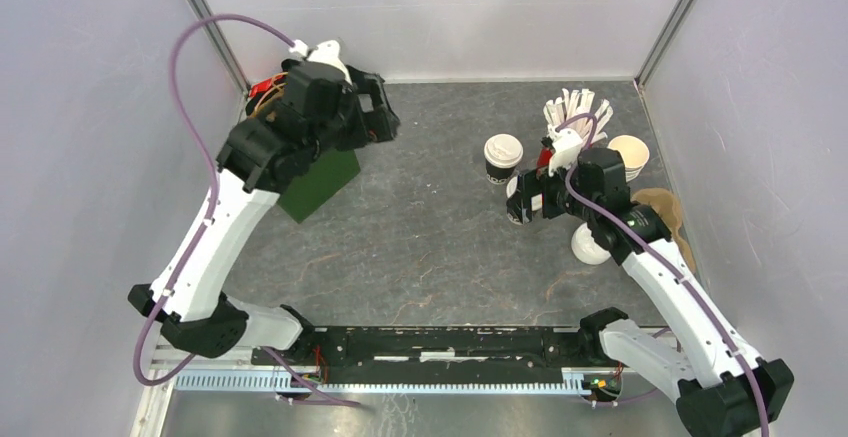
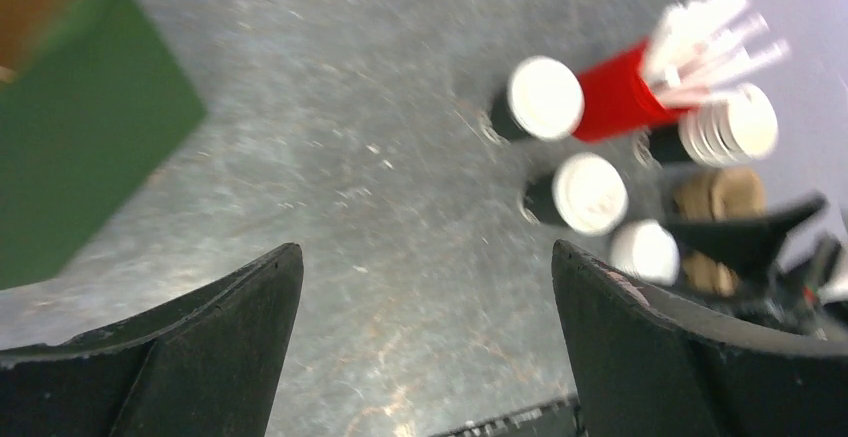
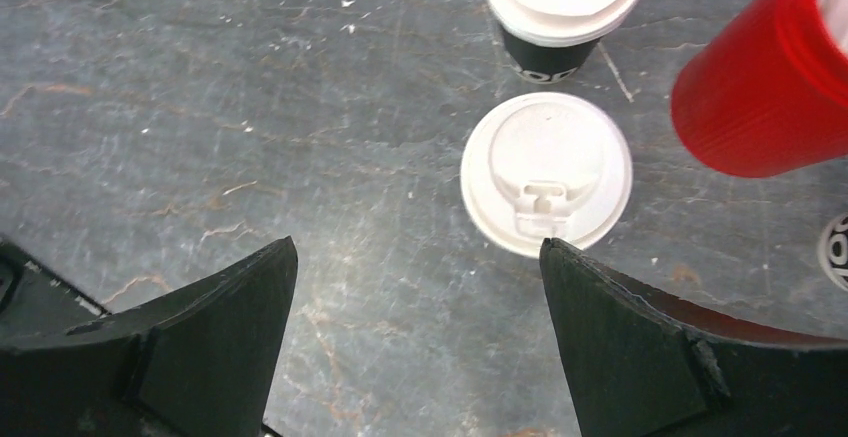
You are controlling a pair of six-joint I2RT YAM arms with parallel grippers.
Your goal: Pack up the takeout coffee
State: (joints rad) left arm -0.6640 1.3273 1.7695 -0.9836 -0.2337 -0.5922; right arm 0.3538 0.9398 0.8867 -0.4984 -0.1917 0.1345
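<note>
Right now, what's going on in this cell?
Neither arm is holding anything. The right gripper hovers open over one lidded coffee cup without gripping it. The second lidded cup stands just beyond it, beside the red cup. The left gripper is open too, off by the green box. Neither coffee is packed yet.

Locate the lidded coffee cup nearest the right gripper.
In the right wrist view the nearer lidded cup stands just ahead of the open right gripper, with the other lidded cup beyond it and the red cup to its right.
</note>
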